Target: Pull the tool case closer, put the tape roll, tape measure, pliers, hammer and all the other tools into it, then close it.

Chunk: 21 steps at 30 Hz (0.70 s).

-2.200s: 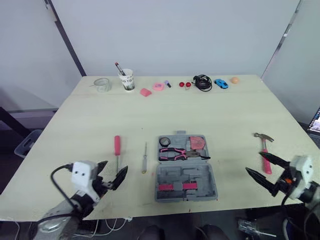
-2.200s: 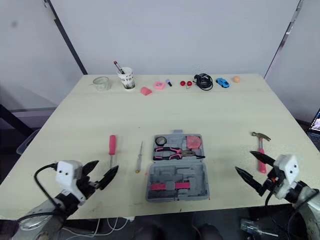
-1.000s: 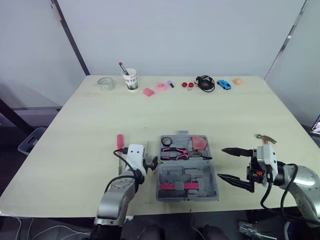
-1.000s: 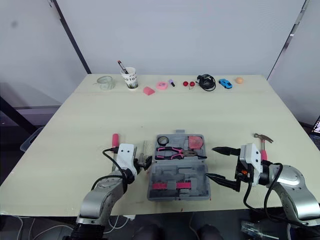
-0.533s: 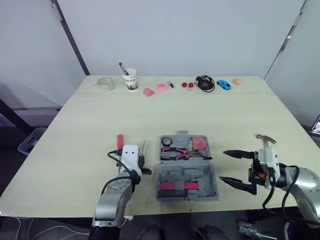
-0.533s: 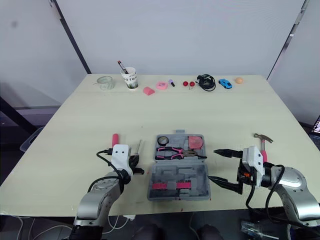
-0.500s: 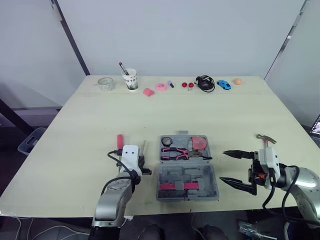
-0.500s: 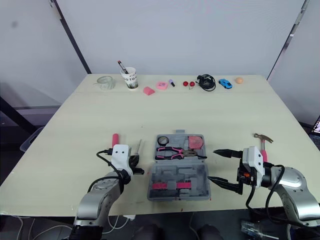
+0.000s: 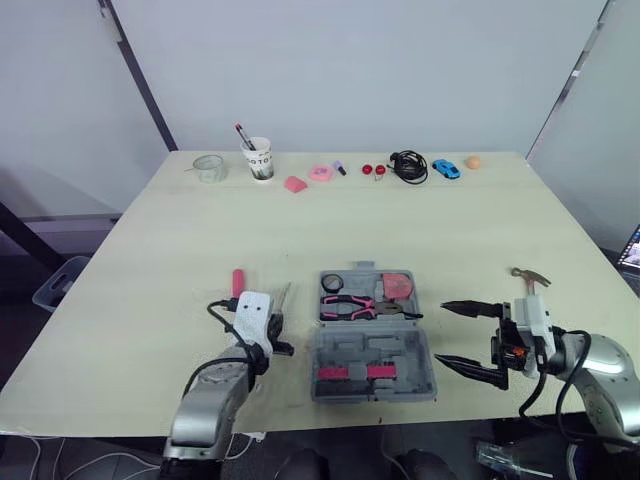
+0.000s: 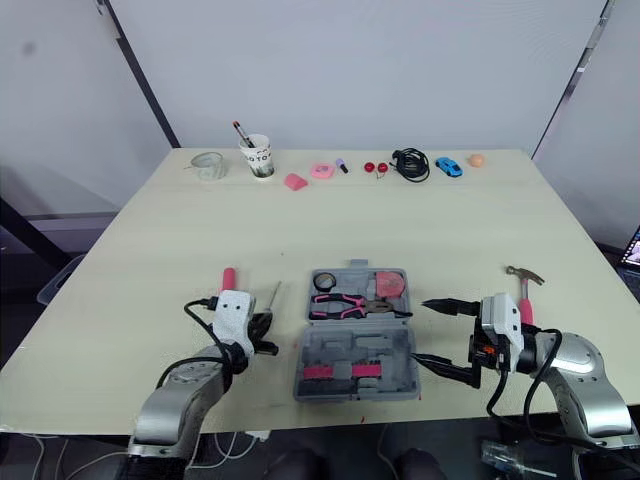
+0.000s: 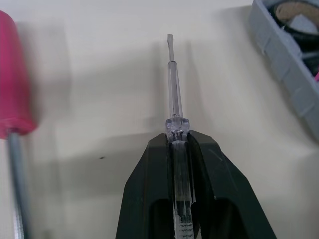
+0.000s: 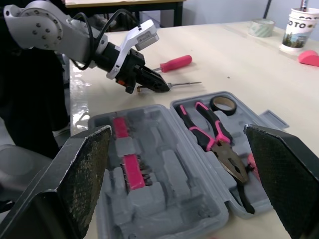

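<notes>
Far left: red-handled screwdriver (image 11: 15,84), loose on the counter (image 9: 400,220), just beside your left gripper's work. Left gripper (image 11: 178,137): fingers clenched on the clear-handled screwdriver (image 11: 172,84), shaft pointing forward past the fingertips; whether it is off the counter cannot be told. Hazard: the handle is thin and smooth, so it may pivot or slide out as you swing it over, and the long tip may catch the case wall. A wide sweep could also roll the red one away. Centre: tool case (image 9: 400,355), open near the front edge, with tape roll (image 9: 332,283), pliers (image 9: 350,305) and tape measure (image 9: 398,286) seated in the far half. Hazard: anything sitting proud of its slot will likely block the close. Right: right gripper (image 9: 441,333), fingers spread wide and empty, tips just beside the case's right side. Hazard: a small drift inward would shove the case off line. Far right: hammer (image 9: 527,277), on the counter beyond that wrist, open to a knock from your arm.
</notes>
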Available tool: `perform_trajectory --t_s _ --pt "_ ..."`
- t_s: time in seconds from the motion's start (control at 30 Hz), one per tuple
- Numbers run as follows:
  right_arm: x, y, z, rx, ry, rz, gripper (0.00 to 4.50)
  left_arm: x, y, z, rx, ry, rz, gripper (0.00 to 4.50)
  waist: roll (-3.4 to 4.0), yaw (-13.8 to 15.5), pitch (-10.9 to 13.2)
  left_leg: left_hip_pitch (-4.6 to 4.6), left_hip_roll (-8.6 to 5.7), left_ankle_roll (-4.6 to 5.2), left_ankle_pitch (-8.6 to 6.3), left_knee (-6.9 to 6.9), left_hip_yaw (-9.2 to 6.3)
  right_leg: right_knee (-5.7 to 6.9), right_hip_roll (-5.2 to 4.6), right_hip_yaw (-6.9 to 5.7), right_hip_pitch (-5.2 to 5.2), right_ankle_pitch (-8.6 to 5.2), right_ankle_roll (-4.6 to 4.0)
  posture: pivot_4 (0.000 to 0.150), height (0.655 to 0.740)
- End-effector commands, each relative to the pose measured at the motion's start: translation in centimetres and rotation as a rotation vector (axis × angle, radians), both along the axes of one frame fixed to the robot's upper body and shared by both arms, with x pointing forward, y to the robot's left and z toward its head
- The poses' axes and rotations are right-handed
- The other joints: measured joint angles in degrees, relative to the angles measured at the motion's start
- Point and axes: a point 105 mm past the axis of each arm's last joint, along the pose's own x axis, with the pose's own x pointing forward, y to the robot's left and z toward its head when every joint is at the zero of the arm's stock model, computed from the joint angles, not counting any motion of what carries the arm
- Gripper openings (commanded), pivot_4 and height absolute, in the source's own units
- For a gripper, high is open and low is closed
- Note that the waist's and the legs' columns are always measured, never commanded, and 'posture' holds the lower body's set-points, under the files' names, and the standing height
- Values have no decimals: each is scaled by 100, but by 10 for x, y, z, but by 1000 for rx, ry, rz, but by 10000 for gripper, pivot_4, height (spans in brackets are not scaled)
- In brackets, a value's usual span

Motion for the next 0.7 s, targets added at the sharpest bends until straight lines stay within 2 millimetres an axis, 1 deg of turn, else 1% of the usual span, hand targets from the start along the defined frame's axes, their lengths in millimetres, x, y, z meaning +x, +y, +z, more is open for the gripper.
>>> perform_trajectory --t_s 0.03,0.1,0.23,0.33,0.37,0.43,0.53,0.6,0.63,0.7 --pt "-2 4 14 11 -44 47 45000 -3 1 22 21 -54 -77 434 0 5 0 0 0 0 0 0 0 0 0 0 0 0 0 1500 7400" --pt "-3 6 17 19 -44 57 45000 -7 6 30 73 -69 -126 434 0 2 2 0 1 0 0 2 1 0 -1 0 0 0 -1 1500 7400" --pt "-3 9 25 47 -39 70 45000 -18 10 51 121 -76 -285 434 4 1 6 0 12 -1 0 0 1 1 -3 -3 -2 -1 -3 1500 7400" --pt "-1 11 29 54 -38 68 45000 -19 16 60 166 -59 -360 434 6 9 10 -1 16 -1 0 1 2 2 -6 -4 -4 -1 -3 1500 7400" --pt "0 12 30 57 -39 65 45000 -19 15 64 172 -57 -398 434 6 15 11 0 16 -1 0 1 2 2 -9 -4 -4 -1 -3 1500 7400" --pt "1 12 30 64 -37 59 45000 -19 12 70 179 -59 -464 434 7 15 11 -3 13 -1 0 1 2 0 -14 -6 -4 -2 -3 1500 7400" --pt "2 10 29 50 -38 48 45000 -23 0 75 168 -36 -606 434 2 11 14 -4 13 -1 0 1 4 -2 -17 -6 -4 -1 -3 1500 7400" --pt "3 8 31 43 -41 34 45000 -27 -14 77 157 -10 -751 434 5 5 19 -4 6 -1 0 1 6 -1 -13 -7 -5 -1 -2 1500 7400" --pt "3 7 32 41 -42 28 45000 -26 -18 76 182 3 -807 434 4 4 20 -5 5 -1 0 1 6 -1 -10 -7 -6 -1 -2 1500 7400" --pt "2 4 32 30 -41 19 45000 -22 -27 76 158 22 -875 434 8 27 23 -3 2 -1 0 2 7 1 -7 -8 -5 -1 -2 1500 7400"
